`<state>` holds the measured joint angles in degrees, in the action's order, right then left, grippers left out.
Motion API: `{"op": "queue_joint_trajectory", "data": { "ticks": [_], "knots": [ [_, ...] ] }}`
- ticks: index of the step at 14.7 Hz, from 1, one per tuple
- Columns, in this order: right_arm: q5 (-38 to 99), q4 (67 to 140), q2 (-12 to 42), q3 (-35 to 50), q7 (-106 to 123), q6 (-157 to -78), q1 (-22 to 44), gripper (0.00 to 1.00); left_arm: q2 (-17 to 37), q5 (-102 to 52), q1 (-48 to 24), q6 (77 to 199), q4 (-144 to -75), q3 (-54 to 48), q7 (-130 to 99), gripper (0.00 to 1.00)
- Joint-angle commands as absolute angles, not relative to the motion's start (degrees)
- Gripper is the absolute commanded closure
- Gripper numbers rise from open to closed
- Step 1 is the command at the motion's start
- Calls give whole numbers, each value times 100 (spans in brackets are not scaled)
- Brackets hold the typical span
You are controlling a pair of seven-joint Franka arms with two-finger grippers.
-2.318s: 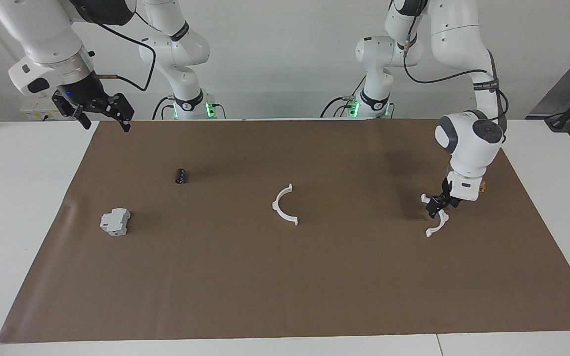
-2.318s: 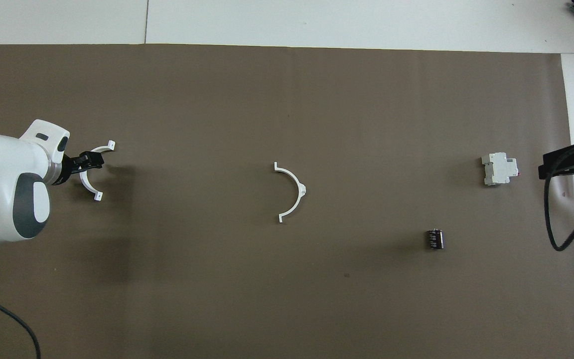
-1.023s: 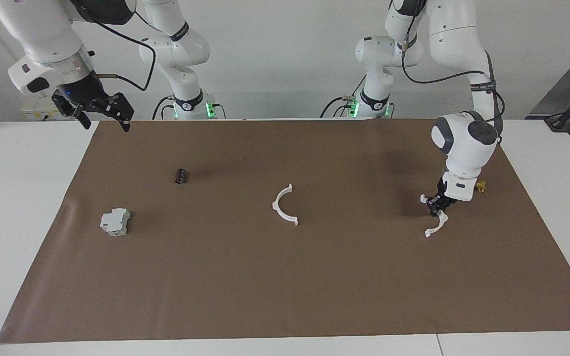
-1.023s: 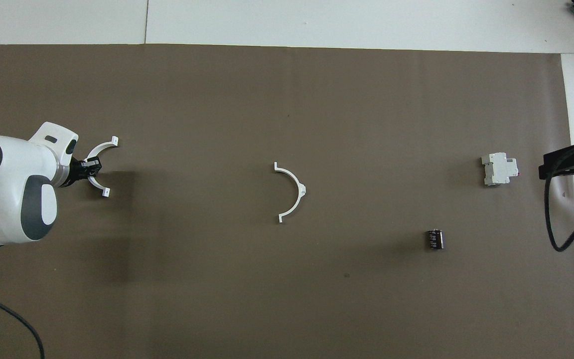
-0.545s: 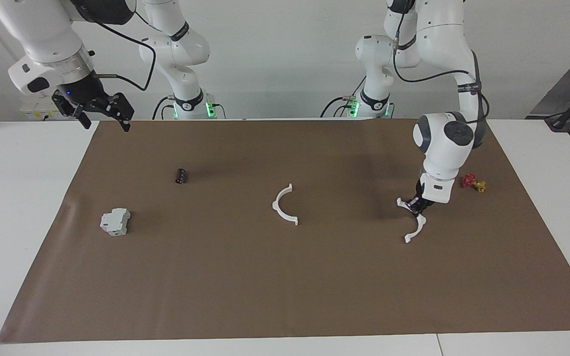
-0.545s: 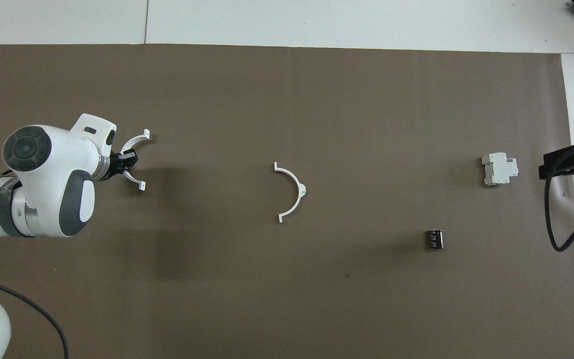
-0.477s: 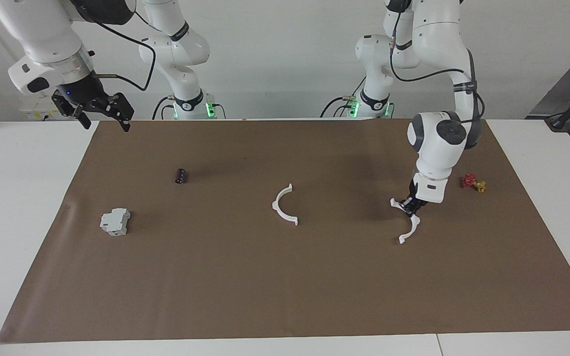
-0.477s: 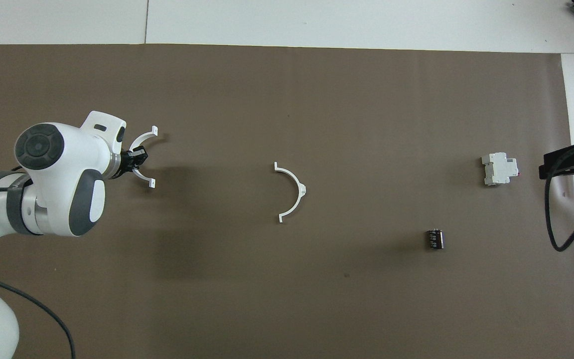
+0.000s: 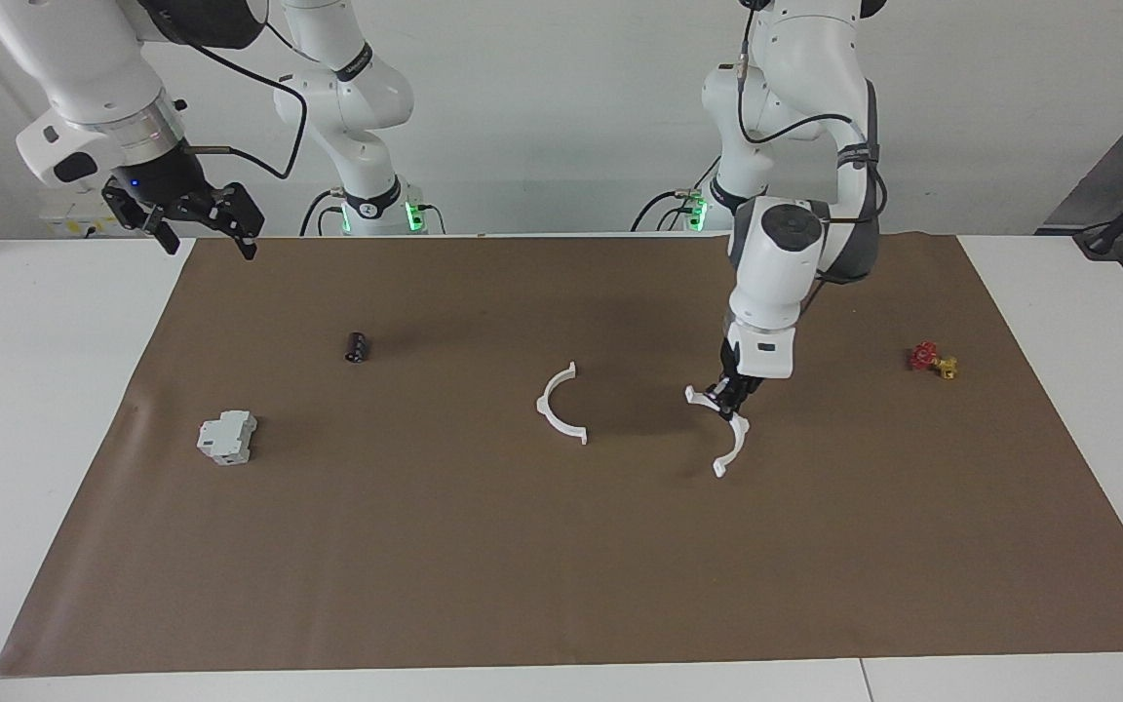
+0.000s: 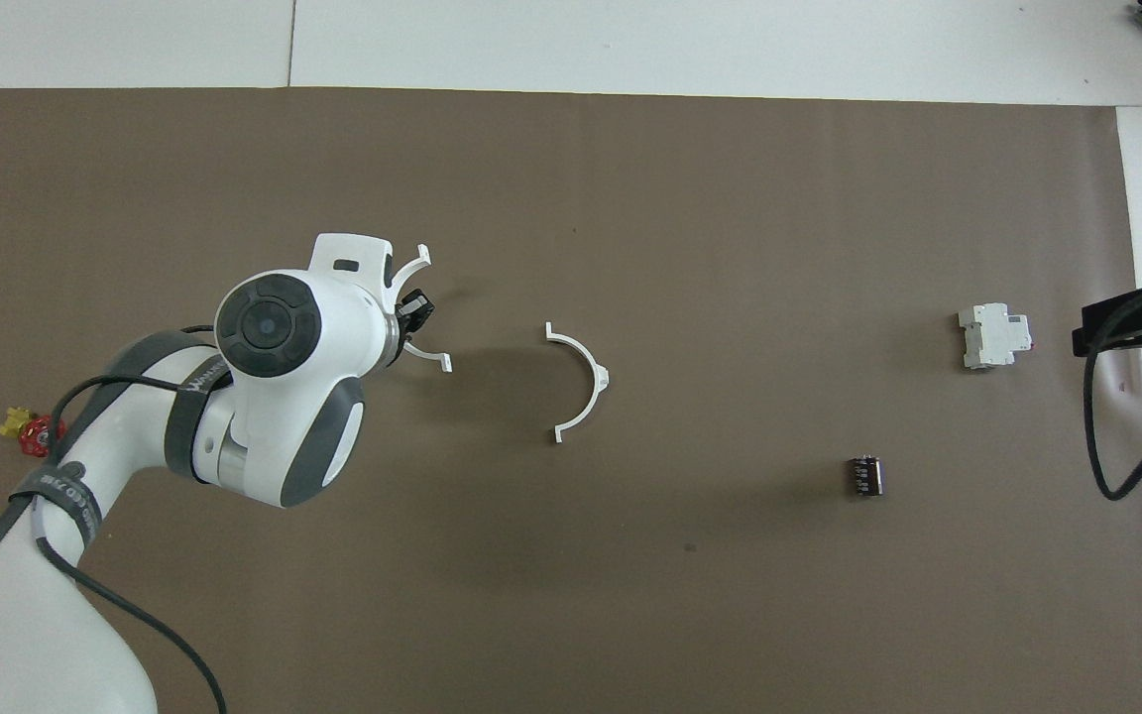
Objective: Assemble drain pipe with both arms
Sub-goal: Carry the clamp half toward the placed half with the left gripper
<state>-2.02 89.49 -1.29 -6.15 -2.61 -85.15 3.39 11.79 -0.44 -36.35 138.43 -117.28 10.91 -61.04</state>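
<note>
One white half-ring (image 9: 558,404) (image 10: 583,381) of the drain pipe lies flat in the middle of the brown mat. My left gripper (image 9: 729,398) (image 10: 416,307) is shut on the other half-ring (image 9: 729,441) (image 10: 419,309) and holds it just above the mat, toward the left arm's end from the lying half, with a gap between the two. The held half's open side faces the lying one. My right gripper (image 9: 201,226) (image 10: 1136,327) hangs open and waits over the mat's edge at the right arm's end.
A grey-white boxy block (image 9: 227,438) (image 10: 994,336) and a small black cylinder (image 9: 356,347) (image 10: 865,475) lie toward the right arm's end. A red-and-yellow valve (image 9: 933,360) (image 10: 25,430) sits near the left arm's end. The brown mat (image 9: 561,585) covers most of the white table.
The left arm has carried its half-ring from near the left arm's end of the mat toward the middle, uncovering the valve. The right arm has not moved.
</note>
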Motion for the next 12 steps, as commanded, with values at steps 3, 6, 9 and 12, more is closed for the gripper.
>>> {"op": "queue_joint_trajectory", "data": {
  "ticks": [3, 6, 9, 12],
  "knots": [
    [-123, 8930, -176, -606, -123, -8429, 299, 0, 1073, -141, -4148, 13869, -11891, 1195, -6601, 100],
    [-123, 8930, -176, -606, -123, -8429, 299, 0, 1107, -141, -4385, 14115, -12155, 1195, -6601, 100],
    [-114, 8930, -176, -606, -123, -8429, 299, 0, 1380, -141, -4552, 14387, -12164, 1195, -6592, 100],
    [-114, 8930, -176, -606, -123, -8429, 299, 0, 1380, -105, -4684, 14388, -12138, 1195, -6513, 100]
  ]
}}
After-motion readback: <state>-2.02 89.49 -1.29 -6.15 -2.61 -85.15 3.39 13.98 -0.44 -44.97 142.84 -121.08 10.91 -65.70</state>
